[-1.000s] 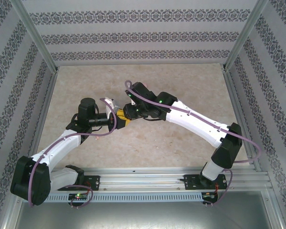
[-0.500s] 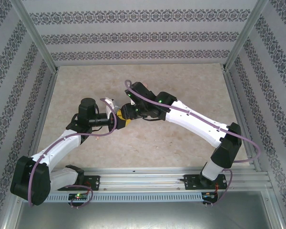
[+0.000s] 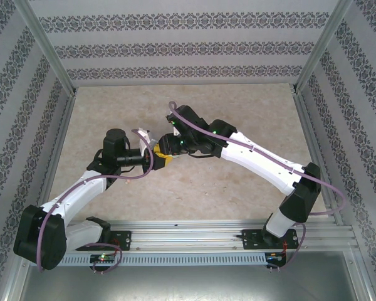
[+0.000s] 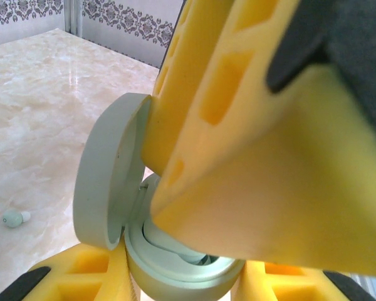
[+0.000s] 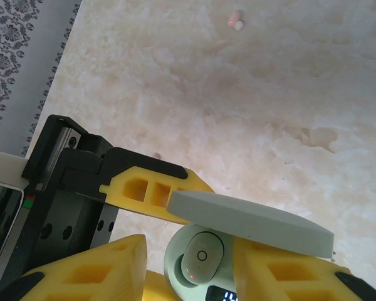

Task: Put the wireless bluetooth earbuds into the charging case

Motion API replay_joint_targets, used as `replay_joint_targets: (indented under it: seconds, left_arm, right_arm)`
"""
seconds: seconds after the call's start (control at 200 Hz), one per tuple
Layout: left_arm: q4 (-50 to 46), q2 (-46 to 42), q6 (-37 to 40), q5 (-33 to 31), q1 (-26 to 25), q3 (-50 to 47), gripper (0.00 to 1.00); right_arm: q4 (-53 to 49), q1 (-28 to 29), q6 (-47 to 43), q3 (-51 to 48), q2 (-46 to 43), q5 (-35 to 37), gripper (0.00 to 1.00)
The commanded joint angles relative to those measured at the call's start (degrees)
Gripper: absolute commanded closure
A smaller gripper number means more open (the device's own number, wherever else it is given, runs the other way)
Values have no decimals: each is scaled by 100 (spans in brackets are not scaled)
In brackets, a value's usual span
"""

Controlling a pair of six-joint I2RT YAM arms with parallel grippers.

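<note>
Release step, I judge: right hand (image 5: 187,263) spread, straddling mint earbud (image 5: 200,256) that sits in its socket in charging case (image 4: 156,257). My left hand (image 4: 182,279) pinches case base, lid (image 4: 106,182) hinged up. I should lift right hand straight up, clear of lid, without nudging bud. On desk (image 5: 269,94) lie loose mint bud (image 4: 15,217) and pink bud (image 5: 236,21), well apart from case; those come next.

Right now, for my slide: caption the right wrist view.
Mint earbud seated in open mint charging case; pink earbud on table.
</note>
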Motion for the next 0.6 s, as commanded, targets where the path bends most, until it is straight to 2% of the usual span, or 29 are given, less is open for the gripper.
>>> replay_joint_targets:
  seconds: [0.0,0.39,0.595]
  left_arm:
    - [155,-61,154,204,-68,87,86]
    - [604,108,-315,191,-58,137,86]
    - [836,165,-605,201,-46,145,86]
  right_arm:
    - [26,-42,77,140,-208,-45,60]
    - [236,-106,-93,78,-880,-32,59]
    - [264,-409,-90,-272,-1189,-112,59]
